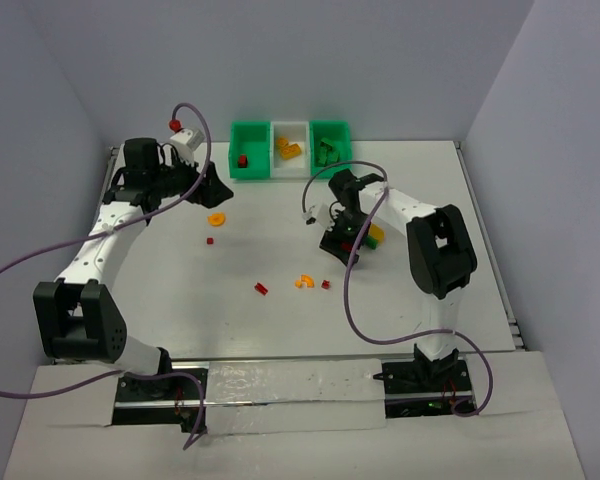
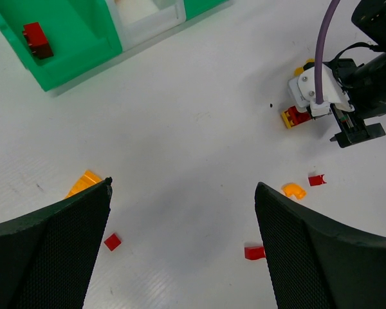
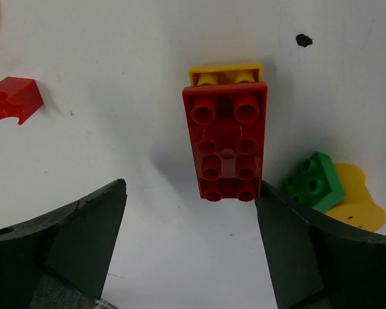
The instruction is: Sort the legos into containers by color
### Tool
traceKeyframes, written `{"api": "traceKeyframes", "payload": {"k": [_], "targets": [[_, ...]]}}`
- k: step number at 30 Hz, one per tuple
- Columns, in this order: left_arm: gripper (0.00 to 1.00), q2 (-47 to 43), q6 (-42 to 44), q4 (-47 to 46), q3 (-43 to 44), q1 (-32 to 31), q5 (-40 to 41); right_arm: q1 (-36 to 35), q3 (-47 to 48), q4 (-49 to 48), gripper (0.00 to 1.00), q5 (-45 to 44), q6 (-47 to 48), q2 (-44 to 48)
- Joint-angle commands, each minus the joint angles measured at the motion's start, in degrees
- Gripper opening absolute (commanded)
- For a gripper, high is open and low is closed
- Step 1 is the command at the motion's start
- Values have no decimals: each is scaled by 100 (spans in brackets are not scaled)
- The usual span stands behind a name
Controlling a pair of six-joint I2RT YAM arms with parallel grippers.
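Both gape wide: our left end effector (image 2: 183, 187) above the surface (image 2: 199, 96), our right end effector (image 3: 192, 187) straddling a red lego (image 3: 225, 141).

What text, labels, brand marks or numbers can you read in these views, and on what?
None: no word, number or logo can be read in any view. The containers, the red lego and the table carry no print. The lego's studs show no legible embossing.

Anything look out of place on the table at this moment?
Yes: below the right gripper a red brick seems stacked on a yellow brick, two colours joined. Beside it a green brick overlaps a yellow piece.
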State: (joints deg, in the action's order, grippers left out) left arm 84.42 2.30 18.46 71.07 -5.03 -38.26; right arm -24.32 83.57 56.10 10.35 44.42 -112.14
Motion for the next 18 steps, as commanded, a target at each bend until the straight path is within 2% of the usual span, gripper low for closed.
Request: {"api": "traceKeyframes", "payload": {"k": [1, 11, 15, 18], "targets": [[96, -170, -34, -501, -33, -127, -256, 70, -184, -550, 88, 70, -62, 494], [88, -75, 94, -1098, -480, -516, -1297, 270, -473, -1443, 84, 248, -170, 351], [84, -66, -143, -1476, -675, -516, -1691, 354, -507, -1574, 64, 399, -72, 347], [83, -95, -446, -1723, -841, -516, -1822, 429, -629, -1635, 44, 637, 132, 479]]}}
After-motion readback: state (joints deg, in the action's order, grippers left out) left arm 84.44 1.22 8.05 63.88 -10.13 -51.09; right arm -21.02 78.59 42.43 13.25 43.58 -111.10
